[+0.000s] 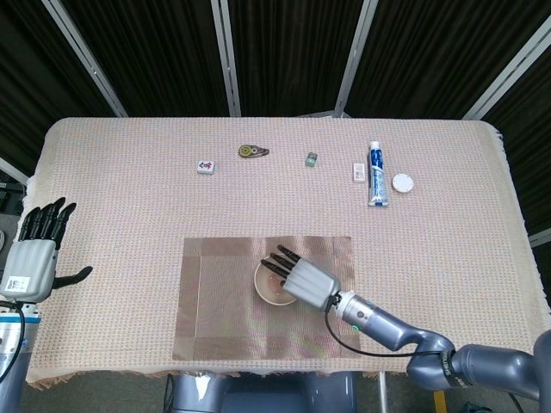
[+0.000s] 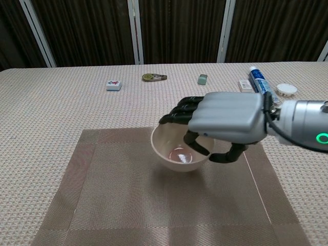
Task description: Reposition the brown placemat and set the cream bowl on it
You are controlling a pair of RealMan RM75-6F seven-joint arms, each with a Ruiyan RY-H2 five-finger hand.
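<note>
The brown placemat (image 1: 215, 301) (image 2: 118, 195) lies flat at the near middle of the table. Over its centre, my right hand (image 1: 303, 280) (image 2: 223, 120) grips the cream bowl (image 1: 270, 287) (image 2: 177, 154) by its right rim, fingers hooked inside and thumb outside. The bowl is upright and close to the mat; whether it touches cannot be told. My left hand (image 1: 33, 254) hovers open, fingers spread, by the table's left edge, and does not show in the chest view.
Along the far side lie a mahjong tile (image 1: 207, 166), a tape dispenser (image 1: 252, 151), a small green eraser (image 1: 312, 158), a white eraser (image 1: 359, 172), a toothpaste tube (image 1: 377, 172) and a white cap (image 1: 402, 182).
</note>
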